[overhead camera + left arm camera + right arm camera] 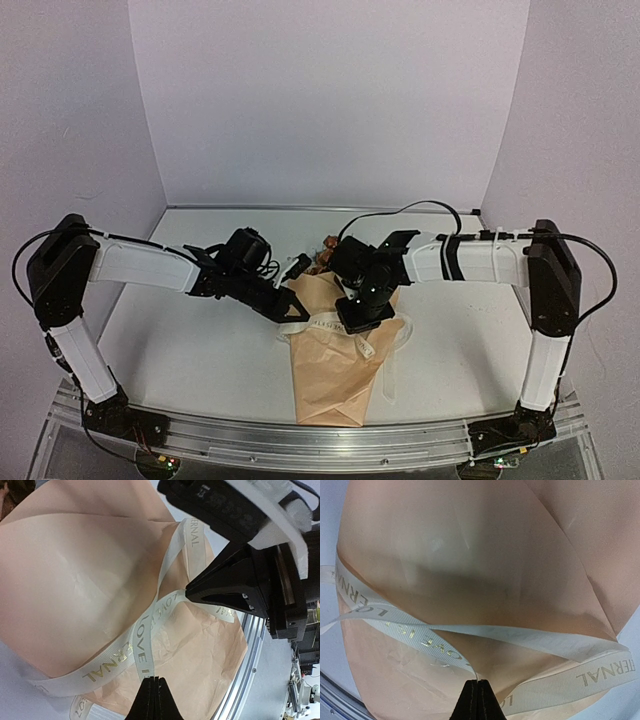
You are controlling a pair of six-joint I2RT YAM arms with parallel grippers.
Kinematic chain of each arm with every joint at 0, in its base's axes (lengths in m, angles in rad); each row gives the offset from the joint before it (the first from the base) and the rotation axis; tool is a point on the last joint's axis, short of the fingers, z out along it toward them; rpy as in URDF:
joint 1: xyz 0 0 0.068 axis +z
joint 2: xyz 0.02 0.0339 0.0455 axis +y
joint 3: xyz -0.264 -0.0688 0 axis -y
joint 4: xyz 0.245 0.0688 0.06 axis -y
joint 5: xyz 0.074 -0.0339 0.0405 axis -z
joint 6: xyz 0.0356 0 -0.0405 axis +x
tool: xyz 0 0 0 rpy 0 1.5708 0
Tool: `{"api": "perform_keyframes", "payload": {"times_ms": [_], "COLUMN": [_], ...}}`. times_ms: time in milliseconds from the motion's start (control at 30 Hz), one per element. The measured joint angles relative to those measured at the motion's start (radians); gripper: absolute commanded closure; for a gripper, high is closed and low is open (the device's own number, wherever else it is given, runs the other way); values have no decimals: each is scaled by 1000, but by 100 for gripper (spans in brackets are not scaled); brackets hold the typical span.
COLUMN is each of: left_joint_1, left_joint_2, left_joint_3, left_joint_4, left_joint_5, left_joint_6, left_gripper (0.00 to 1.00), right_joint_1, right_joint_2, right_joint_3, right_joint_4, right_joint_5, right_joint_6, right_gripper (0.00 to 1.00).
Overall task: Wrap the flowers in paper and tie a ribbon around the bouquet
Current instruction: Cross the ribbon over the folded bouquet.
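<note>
At the near middle of the table [190, 350] lies the bouquet [335, 365], its narrow end toward the front rail [300, 442] and its wide end pointing away from it. The paper [75, 580] is tan, folded over itself, with a long crease showing on the upper layer. The flowers [322, 262] show only as a few brown-orange heads at the bouquet's far, wide end; no stems can be seen. The ribbon [330, 322], cream with gold lettering, crosses the bouquet at about mid-length. In the wrist views two strands cross each other over the paper. Loose tails trail onto the table off the bouquet's right side. The left gripper [293, 312] is at the bouquet's left edge, level with the ribbon. Its fingers are pressed together, and a strand of ribbon runs straight into their tips, so it appears pinched there. The right gripper [360, 318] is over the bouquet's right half, tips down on the ribbon. Its fingers are likewise pressed together, with a strand entering between their tips. Both arms reach in from the bouquet's two sides.
</note>
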Motion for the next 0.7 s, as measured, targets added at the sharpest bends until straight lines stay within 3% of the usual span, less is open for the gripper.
{"api": "perform_keyframes", "payload": {"times_ms": [167,267,400,600,700], "left_joint_1": [-2,-2,-1,-1,-1], "left_joint_2": [2,-9,-62,-81,-80], "left_joint_3": [-11,-27,-57,-60,-60], "left_joint_4": [-5,-3,-6,-10,-13], "left_joint_5": [-18,-54,-108,-130,-137], "left_joint_6": [-40,-65,-91,-108,-107], "left_gripper": [61,56,61,82,86], "right_joint_1": [3,3,3,3,3], "right_joint_2": [2,3,3,40,66], "right_joint_3": [0,0,0,47,77], "right_joint_4": [18,26,29,30,34], "right_joint_5": [23,28,31,49,50], "right_joint_6": [0,0,0,3,8], "right_gripper": [100,100,100,100,100]}}
